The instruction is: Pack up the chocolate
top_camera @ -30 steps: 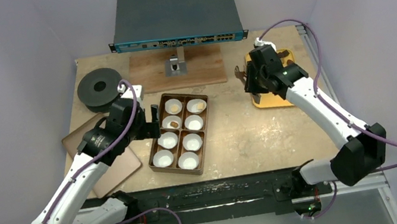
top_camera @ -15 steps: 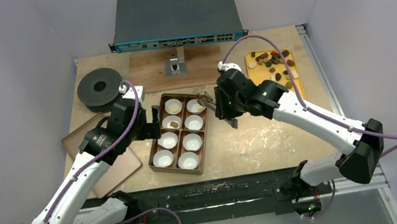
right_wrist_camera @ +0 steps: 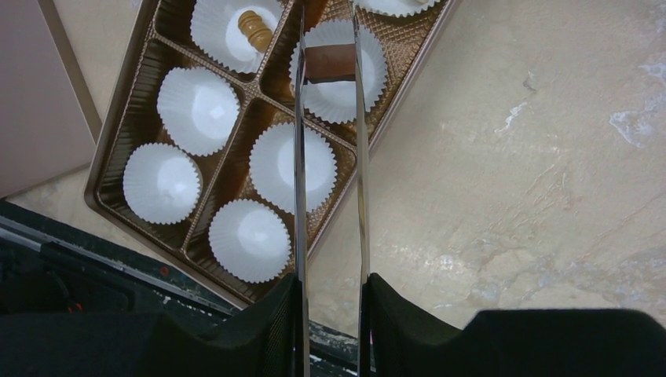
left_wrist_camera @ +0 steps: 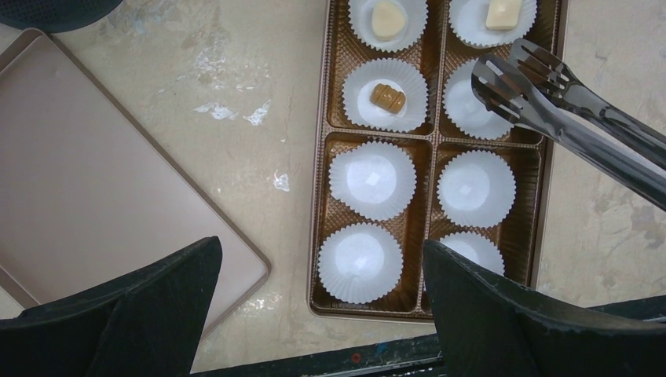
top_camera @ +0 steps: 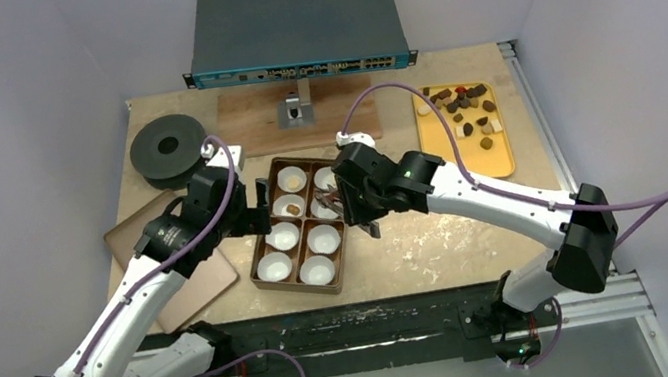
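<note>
Placing step: right end effector (right_wrist_camera: 331, 294), clamped on tongs (right_wrist_camera: 299, 196) pinching a brown chocolate piece (right_wrist_camera: 330, 63), hangs over an empty paper cup (right_wrist_camera: 338, 98) in the box (right_wrist_camera: 161, 55); left end effector (left_wrist_camera: 320, 247) hovers nearby w/ jaws apart; next prob. needs lowering & easing the tongs open.

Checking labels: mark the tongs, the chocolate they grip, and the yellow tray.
tongs (left_wrist_camera: 573, 133), left wrist view, arm behind the tips
chocolate (right_wrist_camera: 330, 63), right wrist view, brown top face
yellow tray (top_camera: 468, 165), top view, bare near end
</note>
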You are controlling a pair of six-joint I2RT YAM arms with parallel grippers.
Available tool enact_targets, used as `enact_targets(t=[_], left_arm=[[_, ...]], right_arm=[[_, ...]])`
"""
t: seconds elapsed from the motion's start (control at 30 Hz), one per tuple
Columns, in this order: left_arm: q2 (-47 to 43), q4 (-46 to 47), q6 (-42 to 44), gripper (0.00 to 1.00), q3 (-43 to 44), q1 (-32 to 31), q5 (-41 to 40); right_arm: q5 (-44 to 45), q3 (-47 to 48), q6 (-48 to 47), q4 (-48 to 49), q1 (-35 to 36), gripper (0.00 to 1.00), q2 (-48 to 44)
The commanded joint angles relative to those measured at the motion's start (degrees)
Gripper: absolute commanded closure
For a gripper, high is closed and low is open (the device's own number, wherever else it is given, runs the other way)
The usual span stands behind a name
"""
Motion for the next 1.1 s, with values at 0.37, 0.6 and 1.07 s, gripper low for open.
enact_targets(t=[0.37, 0.6, 1.07], left_arm=[[-0.3, 1.7, -0.1, 0.0, -0.4, 0.3, -0.7], [-0.5, 1.8, 0.0, 0.0, -0.4, 0.3, -0.8], [-1.0, 2.1, -0.1, 0.0, -0.8, 0.3, 0.9]], right_arm=[[2.7, 2.8, 0.7, 1.4, 0.4, 0.52, -0.3], [6.2, 6.4, 0.5, -1.4, 0.1, 0.5, -1.9], [7.7, -2.0, -5.2, -2.4, -24.6, 0.49, -13.3]])
